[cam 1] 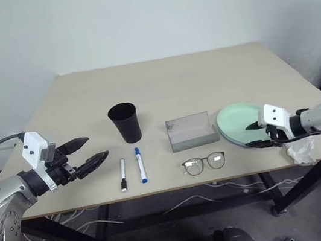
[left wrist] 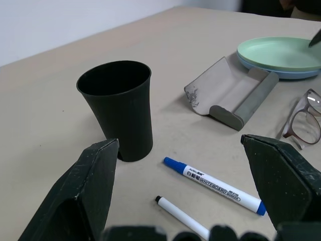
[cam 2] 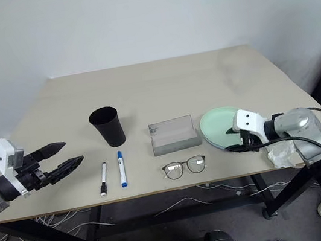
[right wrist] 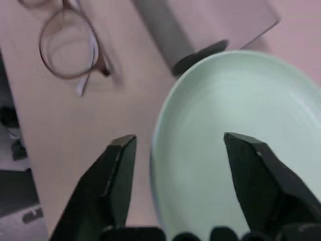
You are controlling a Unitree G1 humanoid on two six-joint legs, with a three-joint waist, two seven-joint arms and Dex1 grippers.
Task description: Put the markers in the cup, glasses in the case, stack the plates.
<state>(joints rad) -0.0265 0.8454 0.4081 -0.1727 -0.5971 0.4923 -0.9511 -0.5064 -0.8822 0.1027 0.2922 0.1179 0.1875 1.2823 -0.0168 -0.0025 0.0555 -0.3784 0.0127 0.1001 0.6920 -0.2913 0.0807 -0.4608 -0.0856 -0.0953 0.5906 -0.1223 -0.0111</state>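
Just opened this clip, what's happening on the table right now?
The plates are stacked: the mint green plate sits on the light blue plate, with the right claw open just over the rim, holding nothing. The left claw hovers open near the black cup. Both markers lie on the table, and the glasses rest in front of the open grey case.

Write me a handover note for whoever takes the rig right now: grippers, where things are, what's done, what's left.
Left gripper: open, empty, hovering near the cup.
Right gripper: open, empty, over the mint plate's near rim.
Done: mint plate stacked on the blue plate.
Left: both markers lie on the table in front of the cup; the glasses lie in front of the open, empty case. Tissue sits right of the plates.
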